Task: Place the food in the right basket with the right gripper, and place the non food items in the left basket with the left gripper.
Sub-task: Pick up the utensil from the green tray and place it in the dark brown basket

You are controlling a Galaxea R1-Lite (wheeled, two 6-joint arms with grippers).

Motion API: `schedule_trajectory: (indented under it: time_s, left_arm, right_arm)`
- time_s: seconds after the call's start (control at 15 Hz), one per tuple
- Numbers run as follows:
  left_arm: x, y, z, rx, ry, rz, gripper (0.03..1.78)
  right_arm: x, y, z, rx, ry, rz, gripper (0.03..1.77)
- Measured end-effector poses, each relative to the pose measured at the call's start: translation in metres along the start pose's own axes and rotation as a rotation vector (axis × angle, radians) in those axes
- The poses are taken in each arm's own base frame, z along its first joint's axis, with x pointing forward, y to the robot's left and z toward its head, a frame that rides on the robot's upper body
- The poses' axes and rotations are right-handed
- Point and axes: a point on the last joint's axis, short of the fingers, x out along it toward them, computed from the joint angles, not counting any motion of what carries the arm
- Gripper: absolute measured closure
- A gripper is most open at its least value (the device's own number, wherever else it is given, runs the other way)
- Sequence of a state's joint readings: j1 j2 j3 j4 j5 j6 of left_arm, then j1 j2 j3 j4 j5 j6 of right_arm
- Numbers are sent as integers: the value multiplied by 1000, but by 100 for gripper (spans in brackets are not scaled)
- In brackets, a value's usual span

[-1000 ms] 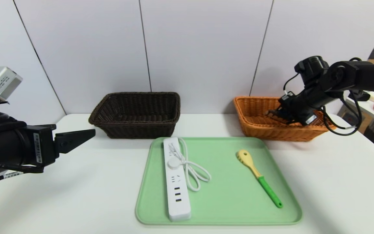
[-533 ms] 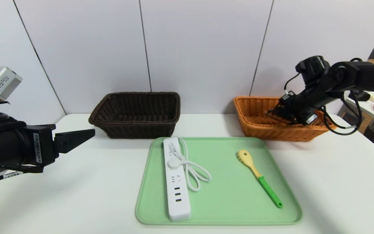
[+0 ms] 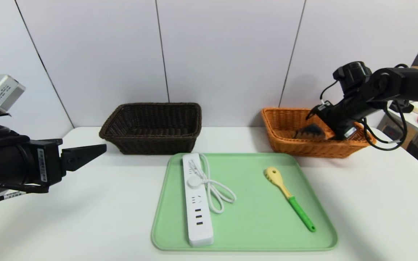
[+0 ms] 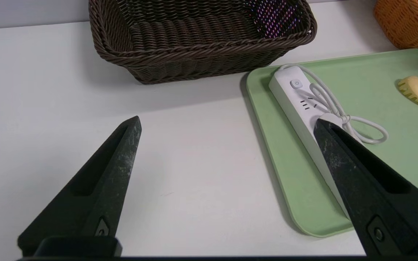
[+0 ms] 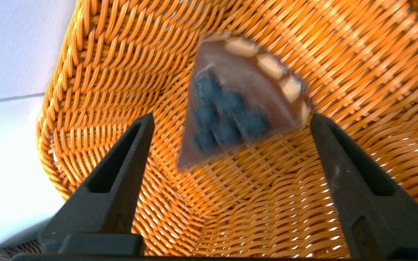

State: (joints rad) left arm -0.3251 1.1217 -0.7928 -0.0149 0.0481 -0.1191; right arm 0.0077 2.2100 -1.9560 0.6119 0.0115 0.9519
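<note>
Now the cake slice (image 5: 241, 98) lies in the orange basket (image 3: 314, 148), just beyond the tips of the right gripper (image 5: 232, 117), whose fingers stand apart, released from it. In front and to the left of those fingers, the power strip (image 3: 198, 203) and pasta spoon (image 3: 291, 198) rest on a green tray (image 3: 247, 232). Farther left, the left gripper (image 4: 227, 121) hangs spread and unladen, with the dark basket (image 4: 194, 54) beyond its fingertips.

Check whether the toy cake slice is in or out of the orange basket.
In: the cake slice lies on the woven inside of the orange basket, between the right gripper's open fingers.
</note>
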Motion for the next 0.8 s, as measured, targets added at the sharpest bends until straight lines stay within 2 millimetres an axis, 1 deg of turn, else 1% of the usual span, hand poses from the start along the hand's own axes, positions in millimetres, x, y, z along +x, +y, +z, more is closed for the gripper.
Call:
schedule_trajectory:
  time_s: [0.13,0.27,0.4,0.47,0.6,0.8]
  left_arm:
    - [0,0,0,0,0,0,12]
    - [-1,0,0,-1,-4,2,12]
    - [-2,0,1,-3,-10,1,12]
    - [-3,0,2,-3,-13,1,12]
    - [-4,0,2,-4,-15,0,12]
    - [-4,0,1,-3,-14,-1,12]
  right_arm:
    - [-1,0,0,0,-2,2,25]
    - [-6,2,1,-1,-14,10,21]
    - [-24,6,4,-13,-40,41,18]
    - [-37,9,4,-35,-56,61,17]
    - [-73,17,3,-116,-101,122,15]
    - [-136,28,-5,-275,-188,229,13]
